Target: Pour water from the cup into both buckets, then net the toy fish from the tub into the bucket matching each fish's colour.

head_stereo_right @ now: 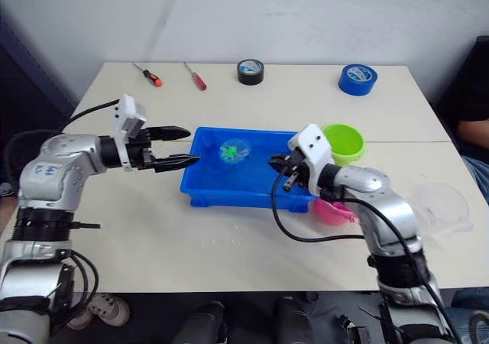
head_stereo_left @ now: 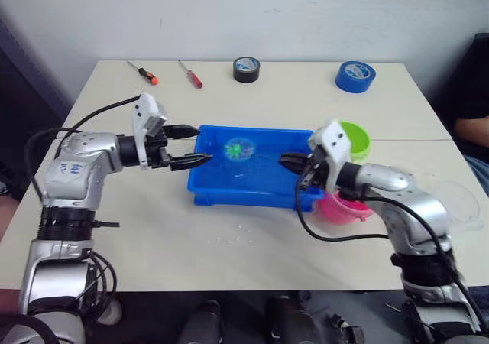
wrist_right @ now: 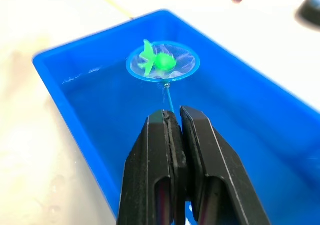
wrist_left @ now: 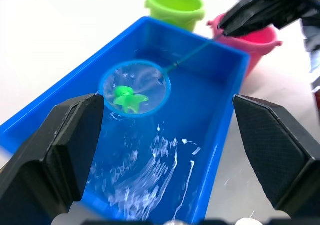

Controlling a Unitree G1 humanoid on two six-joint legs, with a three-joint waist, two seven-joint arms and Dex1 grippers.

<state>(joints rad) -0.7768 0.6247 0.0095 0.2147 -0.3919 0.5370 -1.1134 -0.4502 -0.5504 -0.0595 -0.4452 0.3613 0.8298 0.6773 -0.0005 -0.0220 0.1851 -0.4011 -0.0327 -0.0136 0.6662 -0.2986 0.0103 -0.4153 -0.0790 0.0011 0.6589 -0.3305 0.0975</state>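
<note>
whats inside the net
One green fish lies in the round net, held over the water in the blue tub by the right gripper. Nothing else shows in it.

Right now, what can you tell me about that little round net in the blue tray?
The small round net has a blue hoop, clear mesh and a thin blue-green handle. A green toy fish lies in it. It sits over the water in the shallow blue plastic tub, its handle pinched in the shut right claw.

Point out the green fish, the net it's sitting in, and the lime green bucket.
green fish [wrist_right: 159, 61], right wrist view, on its body.
net [wrist_left: 106, 76], left wrist view, on the blue hoop.
lime green bucket [wrist_left: 175, 12], left wrist view, on its outer wall.
</note>
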